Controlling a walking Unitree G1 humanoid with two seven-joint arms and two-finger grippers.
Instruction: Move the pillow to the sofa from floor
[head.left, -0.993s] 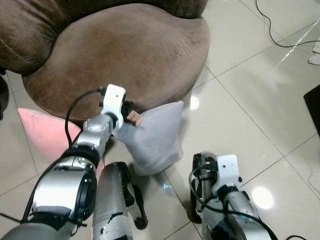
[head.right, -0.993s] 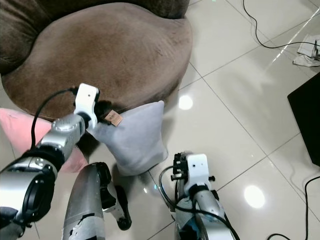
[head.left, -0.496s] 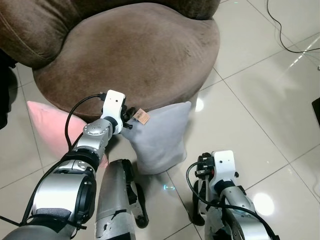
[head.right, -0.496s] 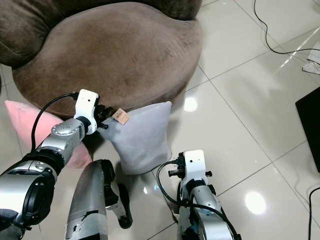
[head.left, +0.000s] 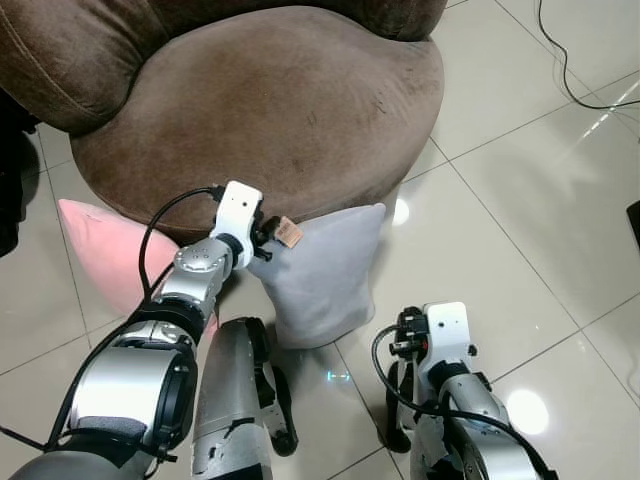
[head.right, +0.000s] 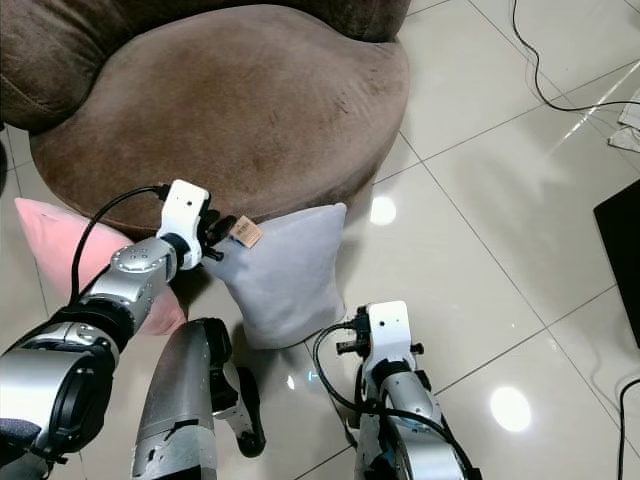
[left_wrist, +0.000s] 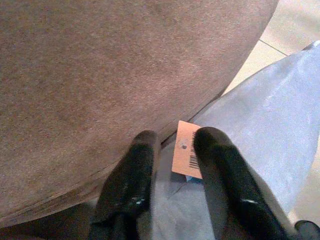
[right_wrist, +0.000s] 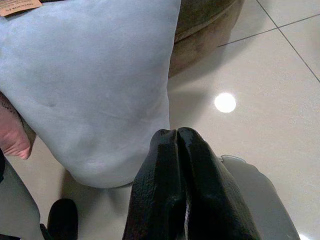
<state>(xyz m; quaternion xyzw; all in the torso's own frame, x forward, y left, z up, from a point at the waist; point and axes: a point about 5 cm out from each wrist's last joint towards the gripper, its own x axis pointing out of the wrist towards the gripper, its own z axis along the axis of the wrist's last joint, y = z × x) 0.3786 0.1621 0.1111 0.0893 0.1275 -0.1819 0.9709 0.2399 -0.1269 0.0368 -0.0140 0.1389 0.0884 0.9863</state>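
- Grey pillow (head.left: 325, 275) stands on its lower edge on the tile floor (head.left: 500, 200), leaning against the front of the brown sofa (head.left: 270, 110). Seen from the head camera it sits at 6 o'clock from the seat cushion.
- A paper tag (head.left: 289, 234) with a barcode sticks up from the pillow's upper corner, at 10 o'clock from the pillow's middle.
- Left gripper (left_wrist: 172, 145) is at that tagged corner, right under the sofa's front edge. Jaws stand a little apart, one finger either side of the corner fabric and tag; I cannot tell whether they press the cloth.
- Right gripper (right_wrist: 177, 145) hangs low, near the floor, at 5 o'clock from the pillow and clear of it. Its two fingers lie pressed together, nothing between them.
- Pink pillow (head.left: 105, 250) lies on the floor at 9 o'clock from the grey one, partly behind the left arm, also against the sofa base.
- A black cable (head.left: 585, 85) runs over the tiles at 2 o'clock, well apart from the sofa.
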